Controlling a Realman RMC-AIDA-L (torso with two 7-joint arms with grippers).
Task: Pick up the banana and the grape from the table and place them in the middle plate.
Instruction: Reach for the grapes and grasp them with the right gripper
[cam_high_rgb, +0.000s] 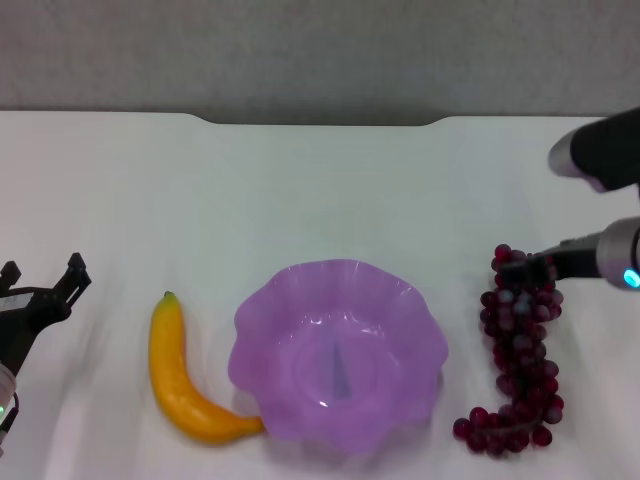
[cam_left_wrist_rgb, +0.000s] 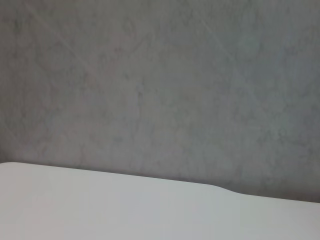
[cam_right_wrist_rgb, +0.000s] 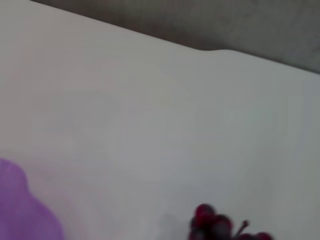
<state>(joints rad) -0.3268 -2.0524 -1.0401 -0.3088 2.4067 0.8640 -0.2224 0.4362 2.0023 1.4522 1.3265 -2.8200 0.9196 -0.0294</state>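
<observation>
Main risk: my right gripper (cam_high_rgb: 522, 272) sits over the far end of the grape bunch (cam_high_rgb: 518, 355), and a bunch that long, grabbed at one tip, will likely swing and hang. The trailing end could catch the scalloped rim of the purple dish (cam_high_rgb: 262, 311) on the way in, or drop short on the table (cam_high_rgb: 300, 190). Loose grapes may also squash or slip between the fingers. I can't tell whether those fingers are clenched or released; they're dark against the dark fruit.

Second risk: the banana (cam_high_rgb: 178, 372) lies with its near tip touching, maybe tucked under, the dish's left side. Pulling it out carelessly would drag the dish.

Pose: right arm reaches in from the table's right edge, tool pointing steeply down and left at the bunch's far end. Its wrist camera catches only the top few grapes (cam_right_wrist_rgb: 212, 226) and a sliver of dish (cam_right_wrist_rgb: 22, 210).

Left gripper (cam_high_rgb: 42, 285) hangs near the left edge, well apart from the banana, fingers spread, holding nothing. Its wrist camera sees only the table's far edge and the wall.

Grape bunch lies right of the dish toward the near-right corner; banana left of it; dish centre, empty.
</observation>
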